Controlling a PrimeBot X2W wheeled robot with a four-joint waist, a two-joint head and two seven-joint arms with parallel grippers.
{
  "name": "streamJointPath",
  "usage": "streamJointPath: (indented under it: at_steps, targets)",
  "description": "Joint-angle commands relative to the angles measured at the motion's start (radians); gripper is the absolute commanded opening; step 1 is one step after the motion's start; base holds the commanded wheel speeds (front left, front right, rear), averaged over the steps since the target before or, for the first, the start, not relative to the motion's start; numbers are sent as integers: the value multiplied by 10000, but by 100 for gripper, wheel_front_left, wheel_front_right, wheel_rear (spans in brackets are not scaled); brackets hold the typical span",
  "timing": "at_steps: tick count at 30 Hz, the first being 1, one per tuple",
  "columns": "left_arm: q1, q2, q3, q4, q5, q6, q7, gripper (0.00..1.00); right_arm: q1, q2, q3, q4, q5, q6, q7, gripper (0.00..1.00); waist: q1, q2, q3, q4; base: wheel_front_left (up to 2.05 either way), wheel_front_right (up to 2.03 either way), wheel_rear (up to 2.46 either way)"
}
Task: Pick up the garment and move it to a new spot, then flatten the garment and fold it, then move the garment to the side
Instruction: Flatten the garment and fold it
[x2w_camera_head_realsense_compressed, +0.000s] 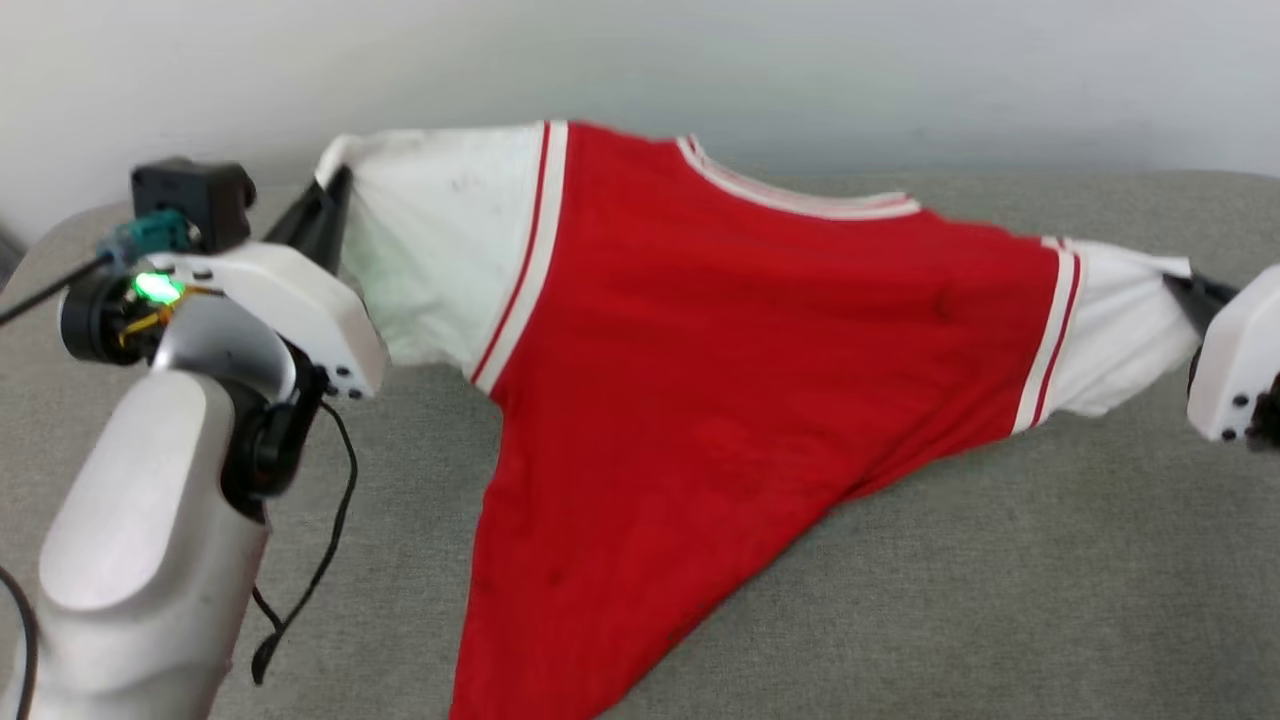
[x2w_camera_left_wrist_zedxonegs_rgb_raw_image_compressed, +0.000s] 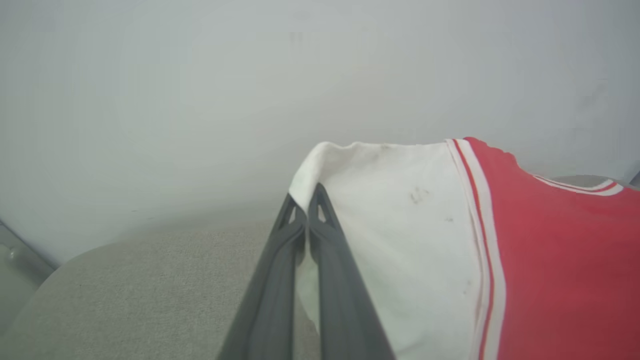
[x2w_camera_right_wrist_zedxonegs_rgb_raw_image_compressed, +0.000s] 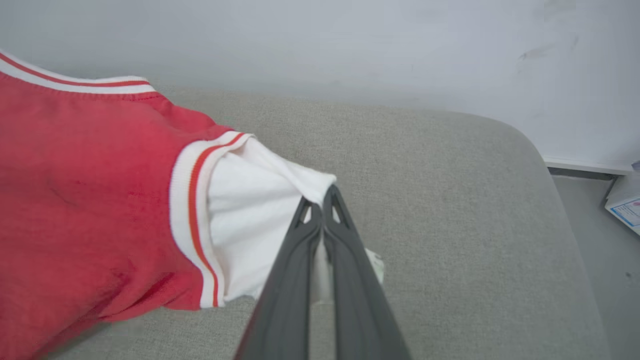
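Between your two tools, left gripper (x2w_camera_left_wrist_zedxonegs_rgb_raw_image_compressed: 306, 202) and right gripper (x2w_camera_right_wrist_zedxonegs_rgb_raw_image_compressed: 323, 202) each clamped on a white sleeve end, the garment (x2w_camera_head_realsense_compressed: 760, 360) hangs stretched, its body draping onto the grey cushion (x2w_camera_head_realsense_compressed: 1000, 600) below; likely the transfer step, so next lower both level, under tension.

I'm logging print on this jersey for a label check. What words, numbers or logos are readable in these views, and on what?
On the garment: no text readable; the side showing is plain red, with white sleeves and striped trim.
On the white box or paper at the right wrist view's edge: blue marking, too small to read.
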Motion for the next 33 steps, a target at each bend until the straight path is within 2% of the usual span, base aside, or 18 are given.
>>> streamJointPath:
  at_steps: [1,11,22,33]
  targets:
    - [-478,-28,45,384,28,-79,-152,0,-558,-99,116,202,-23,-7,-190,0,0,0,37,3,0,0,0]
    - [-3240,-182,135,2456,330,-327,-951,0,-3239,-413,787,1390,-266,-7,-1022,0,0,0,969,-19,0,0,0]
    - [-6926,191,188,4343,1061,-591,-2508,0,-7320,-422,1564,2610,-996,-7,-2753,0,0,0,2468,-250,0,0,0]
    - [-9601,495,157,5172,1433,-783,-3471,0,-10423,-544,2318,3224,-1410,-8,-4407,0,0,0,3682,-453,0,0,0]
